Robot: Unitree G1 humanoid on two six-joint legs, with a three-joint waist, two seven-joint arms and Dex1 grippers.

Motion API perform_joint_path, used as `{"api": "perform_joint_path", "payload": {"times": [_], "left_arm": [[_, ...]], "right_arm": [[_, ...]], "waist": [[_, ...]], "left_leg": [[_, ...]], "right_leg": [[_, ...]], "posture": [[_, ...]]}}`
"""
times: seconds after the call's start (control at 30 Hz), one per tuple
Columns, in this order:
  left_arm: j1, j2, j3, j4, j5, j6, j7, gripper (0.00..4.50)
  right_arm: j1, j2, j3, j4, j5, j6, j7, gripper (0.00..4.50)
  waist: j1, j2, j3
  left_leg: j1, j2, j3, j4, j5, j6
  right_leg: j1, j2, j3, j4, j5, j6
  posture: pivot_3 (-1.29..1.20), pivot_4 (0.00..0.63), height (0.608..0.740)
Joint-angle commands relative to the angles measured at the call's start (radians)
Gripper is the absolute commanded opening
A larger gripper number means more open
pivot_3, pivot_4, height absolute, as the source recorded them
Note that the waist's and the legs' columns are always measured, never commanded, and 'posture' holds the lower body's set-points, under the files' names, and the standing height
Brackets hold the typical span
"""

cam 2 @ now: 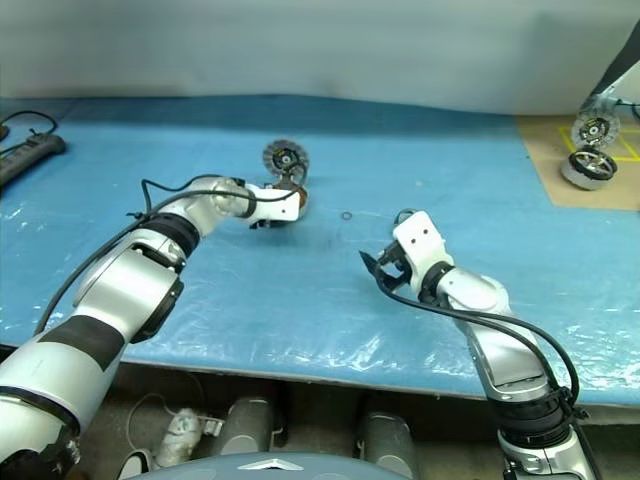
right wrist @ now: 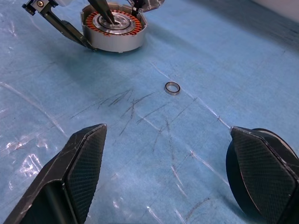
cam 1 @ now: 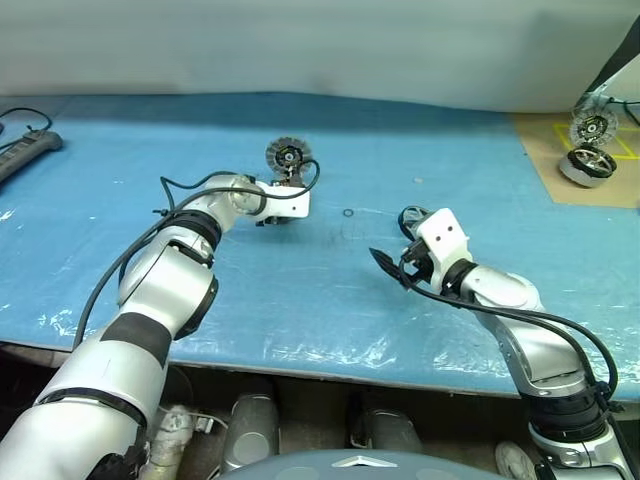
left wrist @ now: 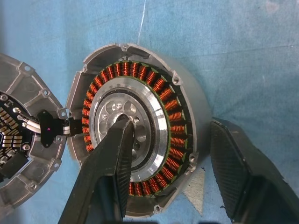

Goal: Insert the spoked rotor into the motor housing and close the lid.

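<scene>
1. Centrally, one motor housing (left wrist: 140, 130) sits upper-middle on the table (cam 1: 300, 290), lid (cam 1: 287, 156) upright behind; one small ring (right wrist: 172, 87) lies nearby.
2. Left gripper (left wrist: 177, 163) jaws straddle the housing wall, one finger (left wrist: 112, 154) on its hub; right gripper (right wrist: 173, 186) jaws open, over bare blue sheet.

The left arm, silver-grey with black bands and a looping black cable, reaches forward and bends inward at the elbow, its white wrist block pitched downward. The left gripper (left wrist: 175, 158), two black textured fingers, stands with its jaws apart: one finger's tip (left wrist: 122, 122) is lowered steeply and the other finger (left wrist: 233, 163) sits well off to the side. The right arm, the same silver-grey and black, extends forward and angles toward the left from a bent elbow, held nearly level. The right gripper (right wrist: 170, 163) has its two black cross-hatched fingers spread wide with nothing between them.
</scene>
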Motion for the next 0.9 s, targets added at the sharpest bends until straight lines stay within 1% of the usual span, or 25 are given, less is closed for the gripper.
{"api": "perform_joint_path", "payload": {"times": [0.03,0.27,0.47,0.5,0.6,0.7,0.77,0.9], "left_arm": [[0.028,0.009,-0.015,0.019,0.017,-0.005,-0.028,2.07],[0.039,0.040,0.019,-0.002,-0.035,-0.105,-0.197,2.07],[0.072,0.040,0.081,-0.059,-0.145,-0.208,-0.417,2.07],[0.085,0.033,0.088,-0.078,-0.162,-0.206,-0.438,2.07],[0.126,-0.018,0.149,-0.149,-0.255,-0.076,-0.481,2.07],[0.227,0.000,0.127,-0.327,-0.288,-0.037,-0.582,2.07],[0.296,0.021,0.101,-0.460,-0.285,-0.012,-0.599,2.07],[0.442,0.097,0.043,-0.743,-0.280,-0.016,-0.645,2.07]], "right_arm": [[-0.016,-0.003,0.001,-0.017,-0.005,-0.027,0.000,4.50],[-0.022,0.002,0.004,-0.008,-0.002,-0.030,-0.001,4.50],[-0.015,0.001,0.000,-0.012,-0.001,-0.030,-0.002,4.50],[-0.012,0.000,-0.002,-0.013,0.000,-0.031,0.000,4.50],[-0.001,-0.009,0.001,-0.017,-0.004,-0.033,0.003,4.50],[0.013,-0.015,0.001,-0.030,-0.006,-0.024,0.001,4.50],[0.024,-0.018,0.001,-0.044,-0.003,-0.016,0.003,4.50],[0.042,-0.033,-0.007,-0.059,-0.002,-0.009,0.006,4.50]], "waist": [[0.000,0.000,0.000],[-0.002,0.000,0.000],[0.003,0.000,0.000],[0.004,0.000,0.000],[0.008,0.000,0.000],[0.010,0.000,0.000],[0.009,0.001,0.000],[0.001,0.002,-0.001]], "left_leg": [[0.000,0.000,0.000,0.000,0.000,0.000],[0.000,0.000,0.000,-0.002,0.000,0.000],[0.000,0.000,0.000,-0.003,0.000,0.000],[0.000,0.000,0.000,-0.003,0.000,0.000],[0.000,-0.001,0.001,-0.003,0.000,0.000],[0.000,-0.001,0.001,-0.003,0.000,0.000],[0.000,-0.001,0.001,-0.004,0.000,0.000],[0.001,0.000,0.002,-0.007,0.000,0.000]], "right_leg": [[0.000,0.000,0.000,0.000,0.000,0.000],[-0.001,0.000,0.000,-0.001,0.000,0.000],[-0.001,0.000,0.000,-0.001,0.000,0.000],[-0.001,-0.001,0.000,-0.001,0.000,0.000],[0.000,-0.001,0.000,-0.001,0.000,0.000],[0.000,-0.001,0.000,-0.001,0.000,0.000],[0.000,-0.001,0.000,-0.002,0.000,0.000],[-0.002,-0.001,0.000,-0.002,-0.001,-0.001]], "posture": [[0.00,0.150,0.740],[0.00,0.150,0.740],[0.00,0.150,0.740],[0.00,0.150,0.740],[0.00,0.150,0.740],[0.00,0.150,0.740],[0.00,0.150,0.740],[0.00,0.150,0.740]]}}
